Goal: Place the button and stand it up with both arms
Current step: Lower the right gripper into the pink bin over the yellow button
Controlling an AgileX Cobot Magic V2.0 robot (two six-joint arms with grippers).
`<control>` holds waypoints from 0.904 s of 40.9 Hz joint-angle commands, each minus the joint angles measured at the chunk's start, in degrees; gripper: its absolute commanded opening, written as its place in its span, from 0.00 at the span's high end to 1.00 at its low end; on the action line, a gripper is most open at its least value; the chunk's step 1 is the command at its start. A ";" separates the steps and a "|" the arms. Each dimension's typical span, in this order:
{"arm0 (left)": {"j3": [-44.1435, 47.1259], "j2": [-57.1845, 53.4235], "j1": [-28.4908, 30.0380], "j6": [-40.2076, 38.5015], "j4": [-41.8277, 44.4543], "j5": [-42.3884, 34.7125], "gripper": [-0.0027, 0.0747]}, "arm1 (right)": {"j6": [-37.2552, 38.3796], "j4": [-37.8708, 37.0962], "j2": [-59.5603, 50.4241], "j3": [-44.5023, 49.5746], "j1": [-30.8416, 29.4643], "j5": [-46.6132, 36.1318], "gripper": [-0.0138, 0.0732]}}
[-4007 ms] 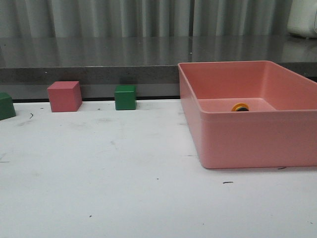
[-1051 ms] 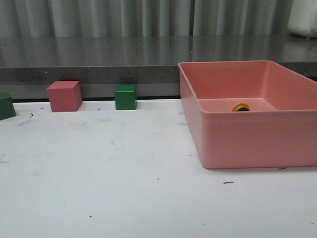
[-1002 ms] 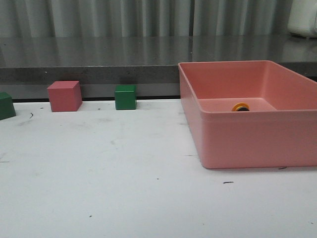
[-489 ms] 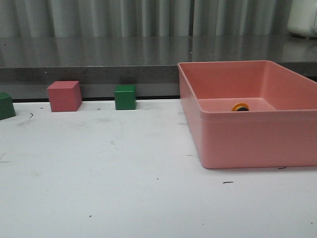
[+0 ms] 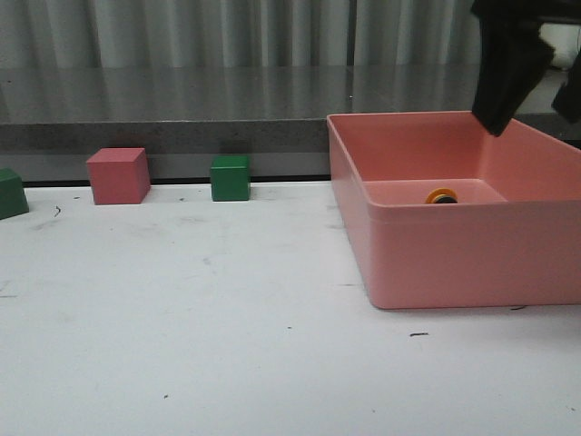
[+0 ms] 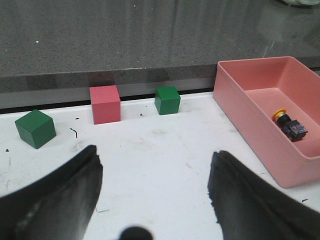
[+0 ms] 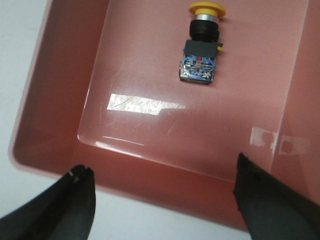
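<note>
1. Right tool (image 7: 162, 197): fingers (image 7: 75, 205) spread wide apart with nothing between them and touching nothing. It hangs above the pink bin (image 7: 60, 90), looking straight down into it. In the front view only a black chunk of the right arm (image 5: 508, 64) shows, at the top right above the bin's far side.

2. Left tool (image 6: 155, 195): only partly open and holding nothing. Its two black fingers (image 6: 65, 200) hover over bare white surface (image 6: 150, 150), well away from the bin.

3. The button (image 7: 201, 42) is lying on its side on the bin floor, not standing. Yellow cap at one end, then the black collar, then the blocky black and bluish base. It sits apart from the bin walls, touching neither tool. From the front you only catch the yellow cap (image 5: 441, 195) peeking over the near wall.

4. The bin itself sits on the right side of the surface.

5. Farther out, along the back edge of the surface: a pink cube (image 5: 118, 175), a green cube (image 5: 230, 178) to its right with a gap between them, and another green cube (image 5: 11, 193) at the far left, cut off by the frame edge in the front view.

6. Behind all that there's a dark grey ledge (image 5: 182, 100).
</note>
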 commanded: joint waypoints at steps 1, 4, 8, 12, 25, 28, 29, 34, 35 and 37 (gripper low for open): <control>-1.91 0.56 -0.51 -0.32 -0.82 -4.28 0.40 | 1.79 -0.74 2.54 -4.78 0.11 -0.81 0.16; -1.91 0.56 -0.51 -0.32 -0.82 -4.28 0.40 | 4.13 -2.76 6.26 -7.33 0.11 -0.52 0.16; -1.91 0.56 -0.51 -0.32 -0.82 -4.28 0.40 | 7.47 -5.68 10.22 -10.04 0.11 -0.36 0.16; -1.91 0.56 -0.51 -0.32 -0.82 -4.28 0.40 | 9.16 -6.45 14.12 -12.78 -0.06 -0.30 0.16; -1.91 0.56 -0.51 -0.32 -0.82 -4.28 0.40 | 11.66 -6.68 24.72 -22.04 -0.12 0.79 0.16; -1.91 0.56 -0.51 -0.32 -0.82 -4.28 0.40 | 12.08 -6.87 26.75 -24.09 -0.30 1.70 0.16; -1.91 0.56 -0.51 -0.32 -0.82 -4.28 0.40 | 12.37 -6.87 27.22 -24.56 -0.36 1.95 0.16; -1.91 0.56 -0.51 -0.32 -0.82 -4.28 0.40 | 12.56 -6.87 29.43 -26.38 -0.96 3.02 0.16; -1.91 0.56 -0.51 -0.32 -0.82 -4.28 0.40 | 12.60 -6.87 29.89 -26.54 -1.11 3.02 0.16; -1.91 0.56 -0.51 -0.32 -0.82 -4.28 0.40 | 12.60 -6.87 30.53 -26.96 -1.35 3.30 0.16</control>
